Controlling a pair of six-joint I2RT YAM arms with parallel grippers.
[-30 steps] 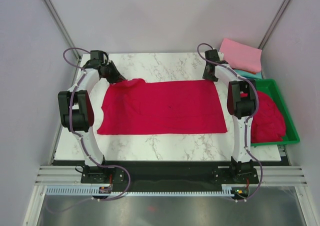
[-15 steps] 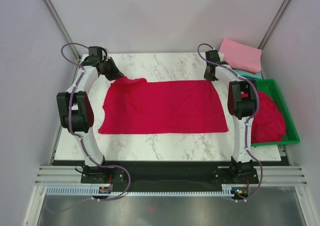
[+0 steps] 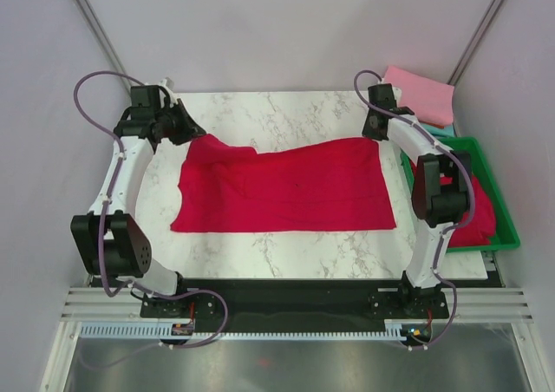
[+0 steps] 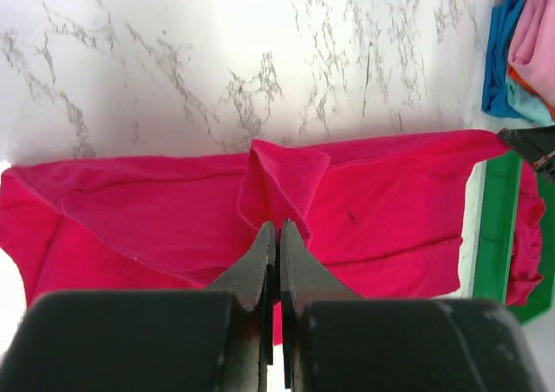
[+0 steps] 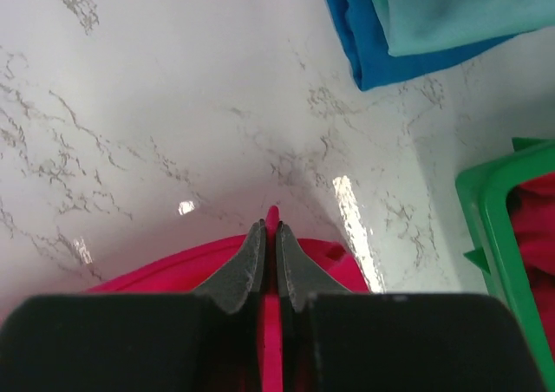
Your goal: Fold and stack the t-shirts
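A crimson-red t-shirt (image 3: 286, 188) lies spread across the marble table (image 3: 286, 110). My left gripper (image 3: 195, 137) is shut on its far left corner, and the cloth folds up between the jaws (image 4: 277, 227). At the far right corner my right gripper (image 3: 375, 136) is shut on the shirt's edge, with a red sliver poking out between the tips (image 5: 270, 225). Both far corners stand a little off the table. Folded t-shirts are stacked at the back right, pink (image 3: 421, 93) on top, then teal (image 5: 434, 10) and blue (image 5: 373, 54).
A green plastic tray (image 3: 499, 197) sits at the right edge of the table, with another crumpled red t-shirt (image 3: 473, 205) inside. Grey walls close in on both sides. Bare marble shows beyond the shirt and along the near edge.
My right gripper has shut on the shirt's far right corner. Both arms have shifted and the shirt's far corners have risen; the left arm's elbow has swung down and outward.
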